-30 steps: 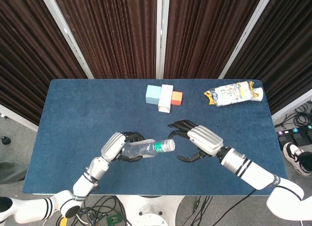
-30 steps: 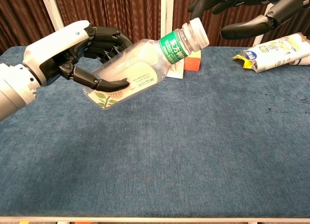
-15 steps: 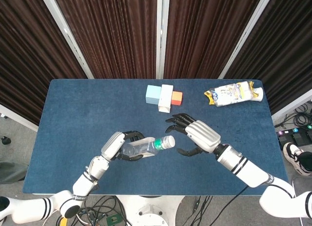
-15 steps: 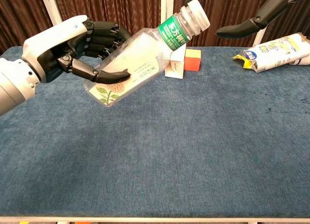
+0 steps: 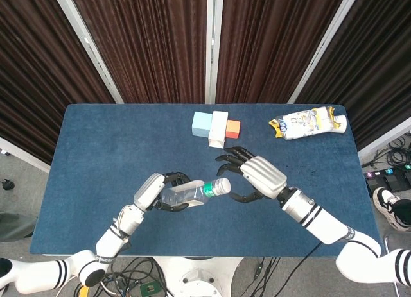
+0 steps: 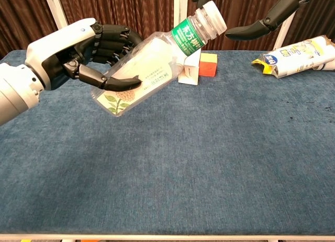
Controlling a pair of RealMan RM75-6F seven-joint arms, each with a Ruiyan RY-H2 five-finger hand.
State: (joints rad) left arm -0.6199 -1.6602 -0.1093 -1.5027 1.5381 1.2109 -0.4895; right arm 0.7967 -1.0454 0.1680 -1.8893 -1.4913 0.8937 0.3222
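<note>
Clear plastic catches the light as the left hand (image 6: 78, 56) grips a bottle (image 6: 152, 69) around its body, fingers and thumb wrapped tight, holding it off the blue table (image 6: 209, 163) with the neck tilted up and toward the right. Green label band at the neck, white cap (image 6: 212, 17) on top; the bottle looks empty, though the chest view cannot settle that. From the head view the same bottle (image 5: 192, 194) lies almost level across the near middle of the table, cap pointing at the other hand.

Over on that side, the right hand (image 5: 253, 175) hangs just beyond the cap with its fingers spread and curved, holding nothing. Fingers arch over the cap and the thumb (image 6: 251, 29) reaches in below, close to it but apart from it in both views.

Further back, three small boxes sit together in a row: a light blue box (image 5: 202, 124), a white box (image 5: 218, 128) and an orange box (image 5: 233, 128), touching side by side. At the far right corner lies a crumpled snack bag (image 5: 307, 124), yellow and white, flat on the cloth and well apart from both hands. Dark curtains hang behind the table.
</note>
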